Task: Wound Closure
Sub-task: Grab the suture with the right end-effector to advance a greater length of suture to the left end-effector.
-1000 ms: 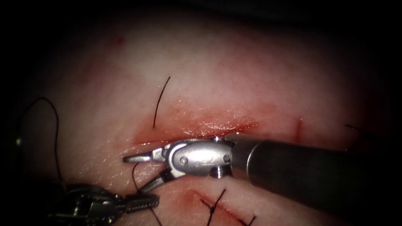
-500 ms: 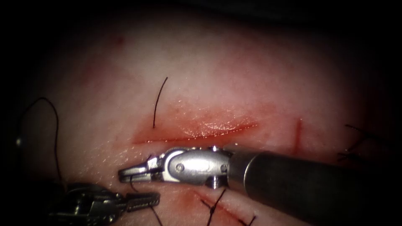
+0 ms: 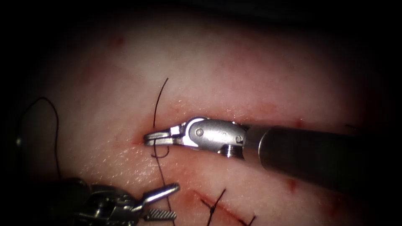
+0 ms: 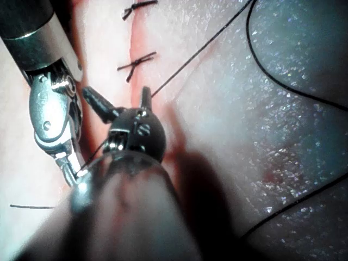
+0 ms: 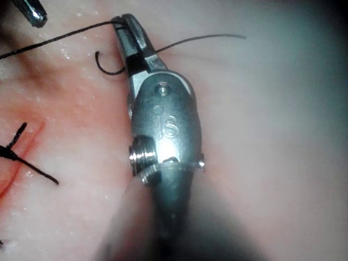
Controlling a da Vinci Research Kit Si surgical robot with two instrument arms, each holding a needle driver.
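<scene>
Broadly, the tissue (image 3: 234, 71) spreads pale and pink across the endoscope view, with the cut (image 3: 268, 115) running roughly level through its middle and red fluid (image 3: 293, 184) staining the skin around it. Lower down, a second reddened line carries a dark tied stitch (image 3: 214, 205) with short cut ends.

Next in size, the right arm's tool (image 3: 153, 138) reaches in along the cut on its dark shaft, its tip at the cut's left end. Its jaws are closed on the thread (image 3: 161, 171); the right wrist view shows the same tool (image 5: 126, 30) pinching the strand (image 5: 49, 42) at its tip, with a small curl of thread just beside the jaws.

The left arm's tool (image 3: 161, 203) sits low on the left, below the cut. Its jaws stand apart and hold nothing, one jaw raised and the ridged one lying lower. In the left wrist view this tool (image 4: 117, 98) shows its two dark jaws splayed wide, with the thread (image 4: 201, 51) passing close by them across the skin.

From the right tool's grip the thread drops toward the left tool. A free tail (image 3: 159, 100) rises from the cut's left end over the upper tissue, and a further loop (image 3: 52, 125) arcs at the far left. I cannot tell where the needle is.
</scene>
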